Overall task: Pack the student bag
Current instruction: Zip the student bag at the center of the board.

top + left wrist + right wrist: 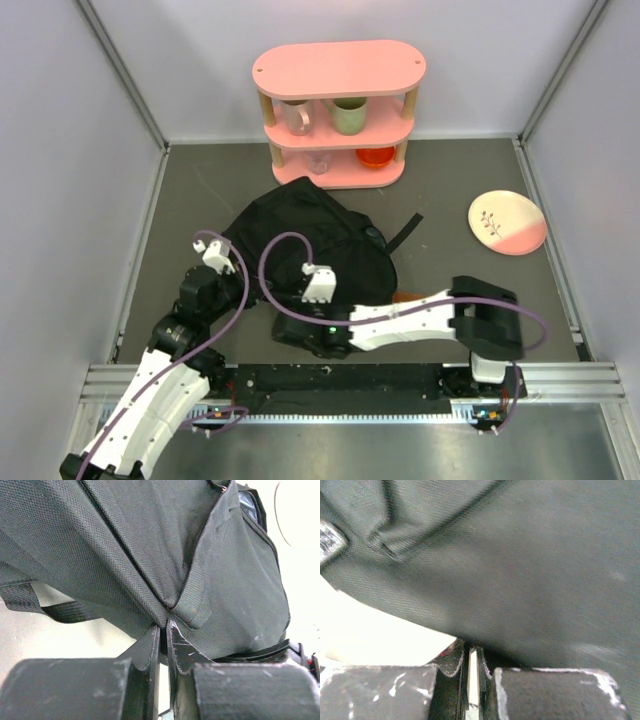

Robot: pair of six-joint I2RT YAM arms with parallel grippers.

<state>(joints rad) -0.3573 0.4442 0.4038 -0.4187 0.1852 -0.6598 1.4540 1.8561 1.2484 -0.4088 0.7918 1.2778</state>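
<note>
While the large soft black fabric backpack lies slumped at the middle of the grey tabletop, just short of the pink three-tier shelf at twelve o'clock, both arms work at its near side. The left hand, at the bag's eight o'clock, is clenched on a pinched fold of its cloth, which tents up from the tips. The right hand, at the six o'clock edge, is clenched too, tips pushed up under the fabric; whether any cloth is caught between them the blurred wrist view does not settle. A round pink-and-cream plate sits well apart at three o'clock. By my reading the packing is at its start: no open mouth shows and nothing is going in, so opening, loading and zipping all remain.
</note>
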